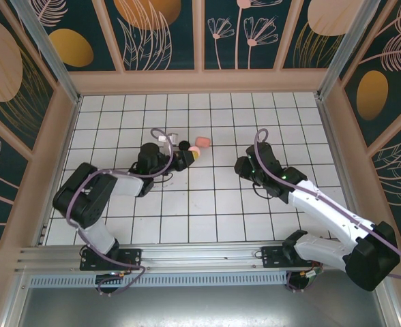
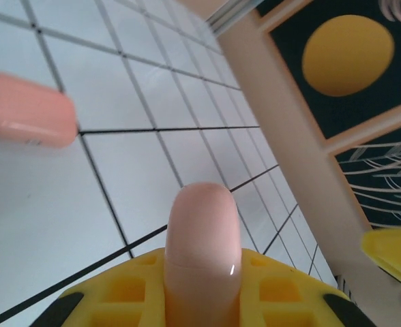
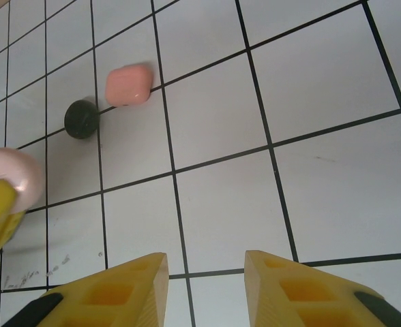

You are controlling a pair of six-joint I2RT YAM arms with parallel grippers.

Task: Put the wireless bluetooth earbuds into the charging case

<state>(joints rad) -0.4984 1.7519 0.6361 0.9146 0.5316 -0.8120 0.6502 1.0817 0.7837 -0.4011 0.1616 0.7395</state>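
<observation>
White-tiled counter, floral walls: L gripper grips peach case; pink case, black case lie nearby; R gripper part-open, empty.

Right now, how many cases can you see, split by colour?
Pink case: 1
Black case: 1
Peach case: 1
Total: 3
</observation>
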